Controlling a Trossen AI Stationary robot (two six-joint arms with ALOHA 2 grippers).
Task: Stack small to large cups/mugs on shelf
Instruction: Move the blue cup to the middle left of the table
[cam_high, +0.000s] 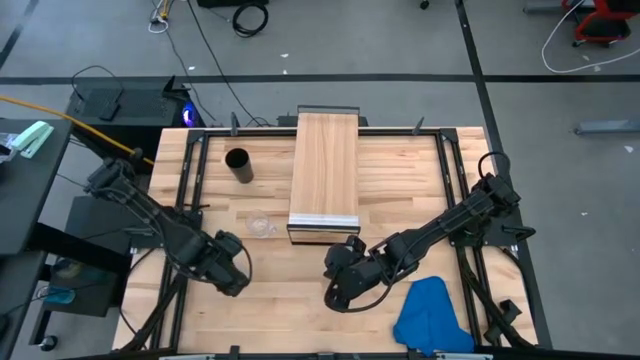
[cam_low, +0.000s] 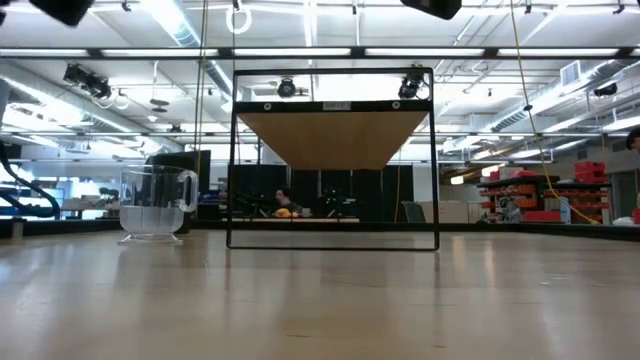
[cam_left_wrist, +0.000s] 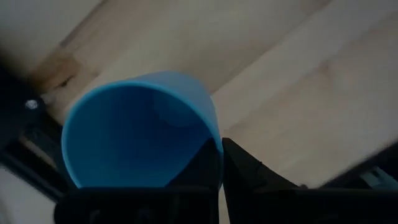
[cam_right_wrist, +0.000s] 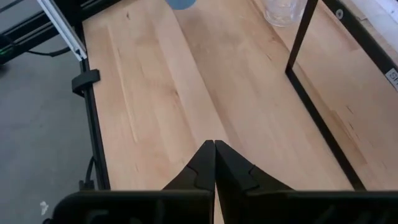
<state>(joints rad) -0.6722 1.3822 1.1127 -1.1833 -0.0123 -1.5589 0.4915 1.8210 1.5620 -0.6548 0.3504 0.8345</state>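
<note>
Between left jaws, blue cup (cam_left_wrist: 140, 134) (mouth camera-ward)

Blue cup (cam_left_wrist: 134, 137) (open mouth toward camera) pinched at rim by left gripper (cam_left_wrist: 222, 163) jaws, above wooden tabletop (cam_left_wrist: 298, 93).

1. Even overhead light falls on the counter (cam_high: 250, 290) in the high view; the arms cast only soft, faint shadows on the wood around them.
2. In the low view, ceiling strip lights glare white above the shelf (cam_low: 333, 135), whose underside is shaded, and the near counter surface is blurred.
3. The glass mug (cam_low: 155, 203), left of the shelf frame, catches pale highlights.
4. In the left wrist view the blue cup (cam_left_wrist: 140, 134) is soft and out of focus, the wood behind it washed pale.
5. The right wrist view is bright and clear, its fingers (cam_right_wrist: 233, 168) dark silhouettes.
</note>
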